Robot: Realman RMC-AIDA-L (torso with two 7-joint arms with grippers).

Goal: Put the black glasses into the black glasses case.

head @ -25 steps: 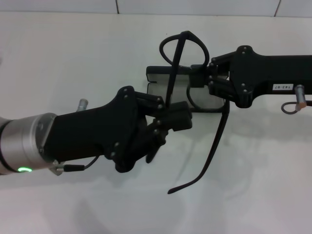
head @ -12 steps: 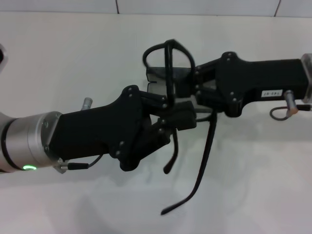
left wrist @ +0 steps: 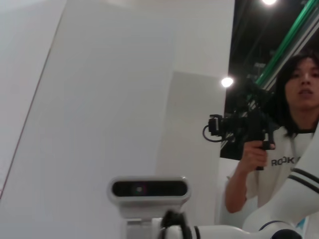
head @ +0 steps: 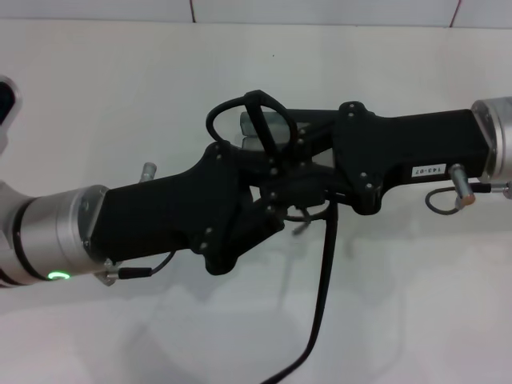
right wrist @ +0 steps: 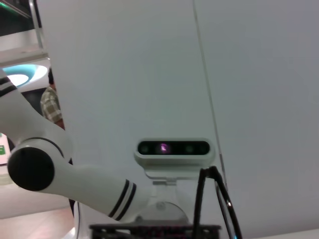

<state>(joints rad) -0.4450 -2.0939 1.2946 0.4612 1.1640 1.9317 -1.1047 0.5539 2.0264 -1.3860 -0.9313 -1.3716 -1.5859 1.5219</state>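
Since both arms are bunched together mid-table, you've got a tangle to read here. The black glasses (head: pixel 264 128) are up in the air between the left gripper (head: pixel 276 180) and the right gripper (head: pixel 308 160), front frame poking up above the fingers and one long temple arm dangling straight down toward the near edge of the white table (head: pixel 120 88). Both claws look pinched onto the frame where they meet, but which one is really carrying it, you can't tell from the head view.

Handling-wise, figure these as very light, thin and springy: the temples will flex and swing, the hinges are the weak spot, and the lenses are slick. You'd want your hold on the bridge or the rim, not out on a temple tip.

The black glasses case (head: pixel 276 128) is nearly all hidden behind the grippers; only a pale sliver of what I take for its grey lining shows beside the frame, so whether it sits open is a guess. The second temple is lost in the black fingers. The wrist views point across at the other arm's wrist camera (left wrist: pixel 148 189) and show nothing of the grip.
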